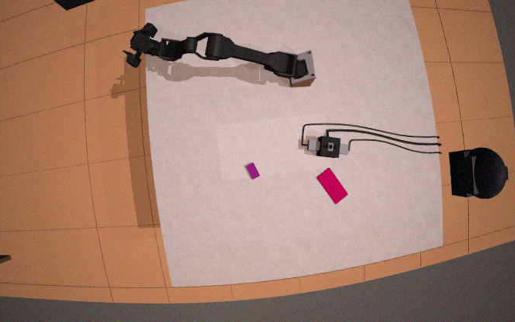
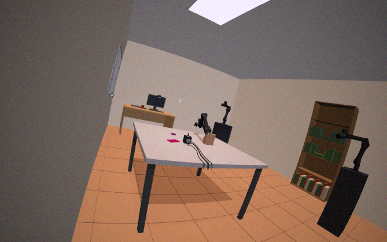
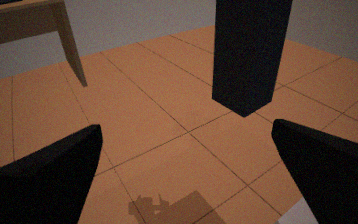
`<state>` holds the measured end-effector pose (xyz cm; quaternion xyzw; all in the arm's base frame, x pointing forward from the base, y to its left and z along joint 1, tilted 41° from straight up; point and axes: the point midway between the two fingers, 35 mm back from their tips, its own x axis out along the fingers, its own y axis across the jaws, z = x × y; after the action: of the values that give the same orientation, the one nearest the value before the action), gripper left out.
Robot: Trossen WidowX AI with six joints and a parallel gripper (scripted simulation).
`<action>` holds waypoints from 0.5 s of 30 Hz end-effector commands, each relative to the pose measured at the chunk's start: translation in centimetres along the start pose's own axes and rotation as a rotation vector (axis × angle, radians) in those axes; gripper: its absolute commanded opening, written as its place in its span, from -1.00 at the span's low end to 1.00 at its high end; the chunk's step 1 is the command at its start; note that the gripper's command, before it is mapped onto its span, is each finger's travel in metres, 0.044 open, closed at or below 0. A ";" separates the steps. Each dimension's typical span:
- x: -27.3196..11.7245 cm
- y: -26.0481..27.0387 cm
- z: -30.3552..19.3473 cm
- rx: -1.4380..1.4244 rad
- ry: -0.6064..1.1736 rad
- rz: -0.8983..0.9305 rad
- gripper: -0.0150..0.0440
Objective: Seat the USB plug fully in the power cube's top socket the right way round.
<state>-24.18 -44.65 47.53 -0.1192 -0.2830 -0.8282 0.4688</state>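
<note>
The black power cube [image 1: 322,152] [image 2: 186,138] stands on the white table. A small plug [image 1: 330,146] with a light outline is in its top socket; its depth and which way round it is are too small to tell. Pale grey plugs sit at the cube's left side [image 1: 312,144] and right side [image 1: 343,149] in the top view. My gripper [image 1: 131,43] [image 3: 189,130] is open and empty, far from the cube, at the table's left edge in the top view. The wrist view shows mostly floor between the spread fingers, with no plug or cube.
Three black cables run from the cube to the table's right edge in the top view. A magenta slab [image 1: 332,186] [image 2: 173,140] lies near the cube, and a small purple block [image 1: 252,170] [image 2: 173,134] farther left. The arm's base [image 1: 304,79] stands behind the cube.
</note>
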 end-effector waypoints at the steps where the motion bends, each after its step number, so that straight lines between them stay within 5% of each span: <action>1: -1.9 7.1 -1.4 0.047 0.068 0.119 1.00; 15: -13.4 25.4 -8.9 0.060 0.379 0.471 1.00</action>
<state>-0.77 -50.92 44.06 -0.0242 -0.2065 -0.7266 0.6549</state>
